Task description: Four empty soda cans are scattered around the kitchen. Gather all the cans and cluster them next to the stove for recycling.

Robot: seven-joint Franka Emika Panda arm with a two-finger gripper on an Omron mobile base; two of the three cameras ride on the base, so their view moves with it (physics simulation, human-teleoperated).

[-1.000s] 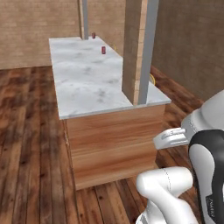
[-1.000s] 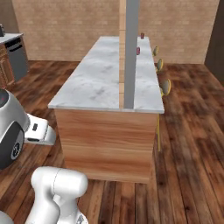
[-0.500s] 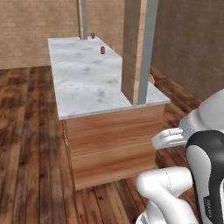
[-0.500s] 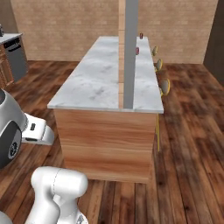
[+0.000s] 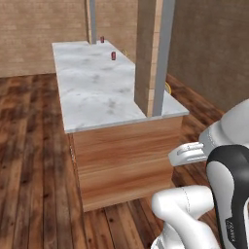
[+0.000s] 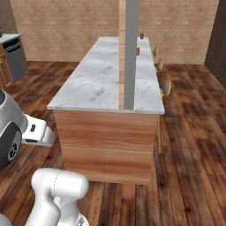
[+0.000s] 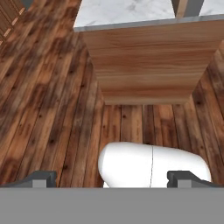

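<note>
The gripper (image 7: 111, 178) hangs high over the wooden floor (image 7: 48, 100), its two dark tips far apart at the bottom of the hand view and nothing between them. Two soda cans stand well ahead of it and below it on the marble tabletop (image 5: 97, 87) of the island: the nearer can (image 5: 113, 56) partway along the far half, the farther can (image 5: 102, 39) close to the far end, just beside a grey post (image 5: 92, 22). In the right base view the nearer can (image 6: 137, 51) sits just beyond a brick-and-steel pillar (image 6: 131, 53) that rises from the near end of the tabletop, with the farther can (image 6: 142, 36) behind it.

The main risk, by this reading, is the reach: both cans lie far beyond the gripper, so the base would have to drive along the island first, and a straight line from here runs into the pillar. The empty cans look light and may tip if a finger nudges one. Yellow stools (image 6: 166, 87) line the right flank of the island and narrow that passage. A dark appliance (image 6: 16, 57) stands far off to the gripper's left
</note>
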